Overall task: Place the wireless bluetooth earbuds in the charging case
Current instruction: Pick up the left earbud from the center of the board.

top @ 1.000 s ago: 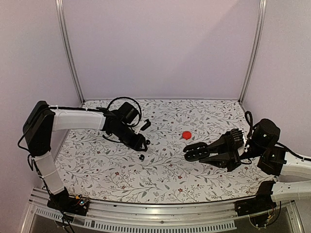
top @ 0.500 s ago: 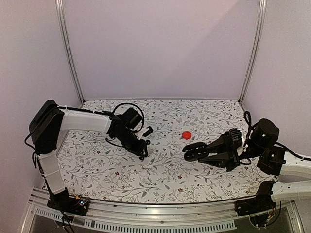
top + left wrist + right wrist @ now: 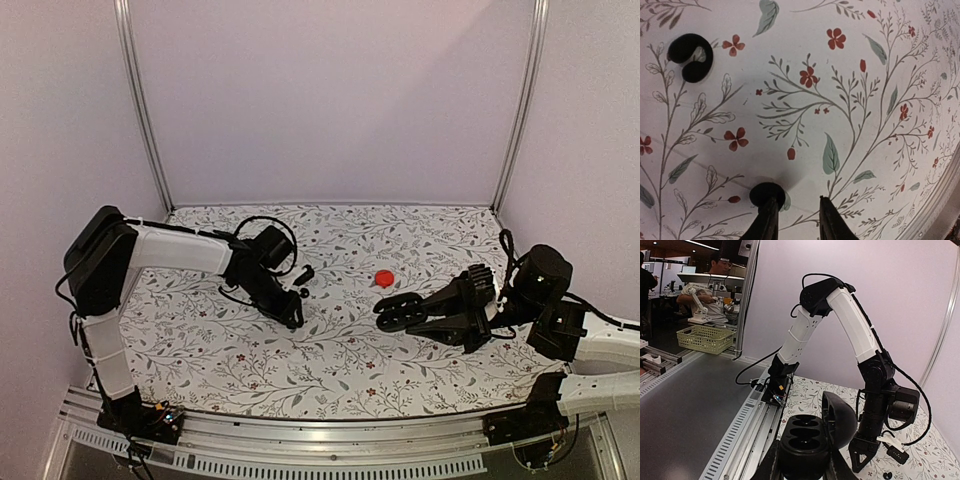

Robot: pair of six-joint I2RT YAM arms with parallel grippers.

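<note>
The charging case is a glossy black oval with its lid hinged open and its sockets showing. My right gripper is shut on it, holding it above the table's right side. One earbud lies loose on the floral cloth. A second earbud sits right at the tip of one finger of my left gripper, not between the jaws. That gripper's jaws are open a little, with bare cloth in the gap, and point down at the table.
A flat red disc lies between the two grippers, toward the back. An aluminium rail runs along the near edge. Metal posts and lilac walls close in the sides and back.
My left gripper has come down and toward the near earbud, its jaws narrowing, so that earbud now sits at a fingertip. The right gripper with the case has barely moved.
</note>
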